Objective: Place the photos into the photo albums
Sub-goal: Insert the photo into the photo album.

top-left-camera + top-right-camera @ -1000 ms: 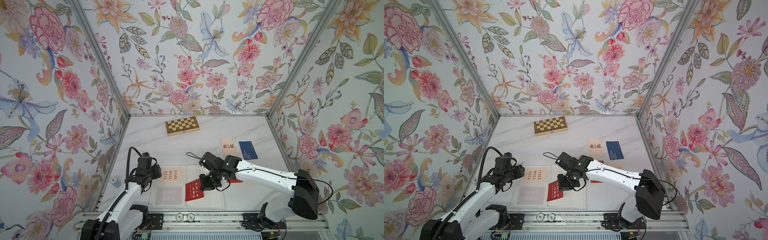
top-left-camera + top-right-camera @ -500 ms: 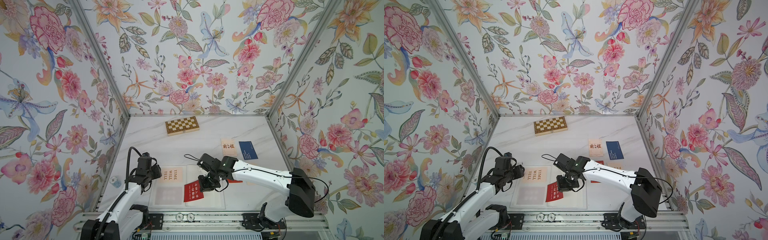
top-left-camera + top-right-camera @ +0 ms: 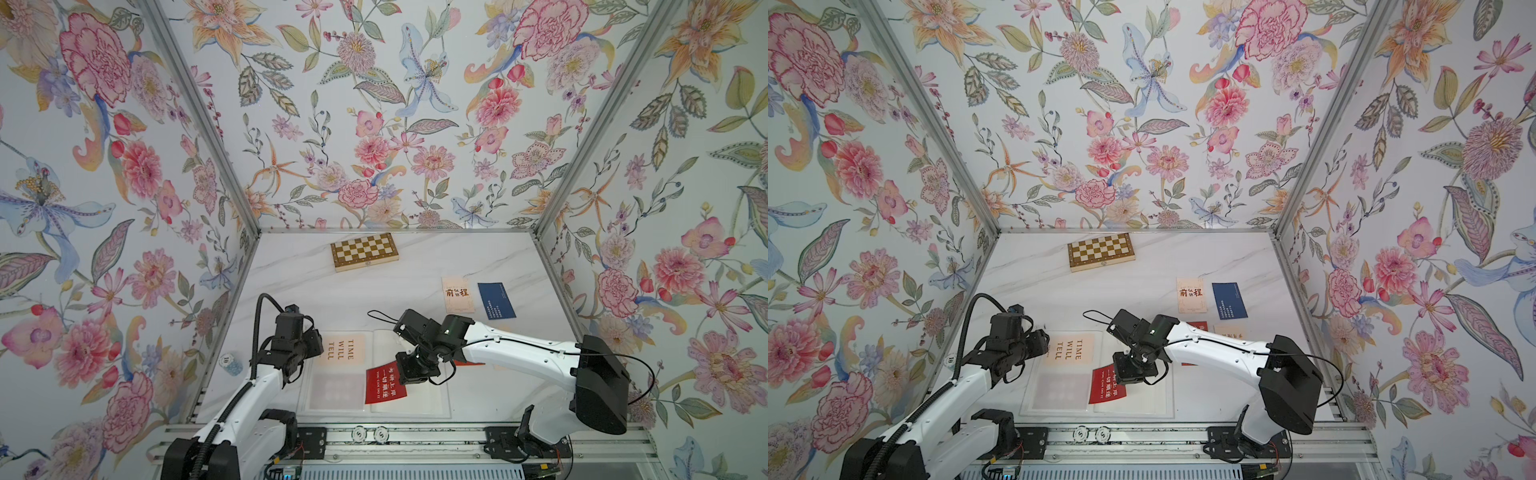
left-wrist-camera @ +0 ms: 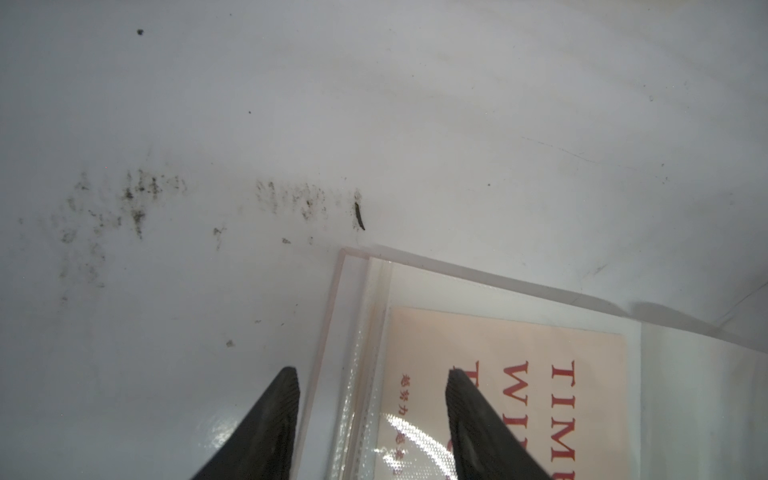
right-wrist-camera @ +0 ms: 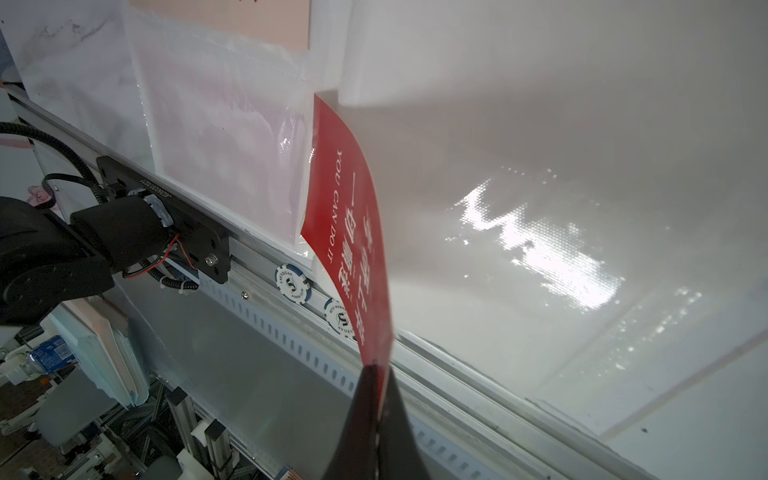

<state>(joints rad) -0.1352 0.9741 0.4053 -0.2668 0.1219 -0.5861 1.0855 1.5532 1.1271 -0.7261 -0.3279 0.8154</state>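
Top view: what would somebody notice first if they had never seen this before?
Probably the big bright flowers on the wallpaper, which covers all three walls around the white table. Next comes the red card near the front edge, pinched in the right pincer and bending over the open album. The checkered chessboard box, lying alone at the back, stands out too.
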